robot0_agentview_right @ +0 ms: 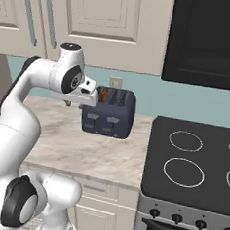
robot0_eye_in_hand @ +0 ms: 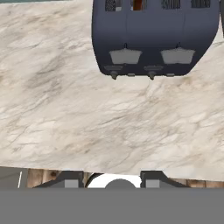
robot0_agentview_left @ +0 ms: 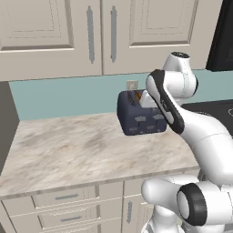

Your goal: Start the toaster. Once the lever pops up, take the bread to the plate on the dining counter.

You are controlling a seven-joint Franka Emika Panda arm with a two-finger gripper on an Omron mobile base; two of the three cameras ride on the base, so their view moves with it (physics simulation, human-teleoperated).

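White arm links fill the foreground of both base views, rising and bending over toward the toaster [robot0_agentview_left: 140,113], which serves as the landmark for everything else. Largest is the marbled desk [robot0_agentview_left: 68,145], spreading wide and bare to the left of the toaster and in front of it, with its front edge well forward of the toaster above drawers. Next comes the black stove [robot0_agentview_right: 191,167], whose edge meets the desk just right of the toaster in the right base view. Behind the toaster runs a teal wall with a small outlet plate [robot0_agentview_right: 116,82], and cream cabinets [robot0_agentview_left: 91,32] hang above it. The toaster itself stands on the desk close to the wall, its front face showing two grey lever tabs and small knobs beneath them in the hand view. The bread [robot0_eye_in_hand: 138,4] appears as an orange-brown sliver in a top slot toward the toaster's left end. The end effector [robot0_agentview_right: 89,98] hovers above and just forward of the toaster's left end; whether its fingers are parted or closed I cannot tell. The step in hand looks like starting the toaster: it would be best to come down squarely on the tab below the bread slot and press straight down, so the toaster does not slide toward the wall. Open room lies left and forward; the wall and the stove edge limit the other sides.
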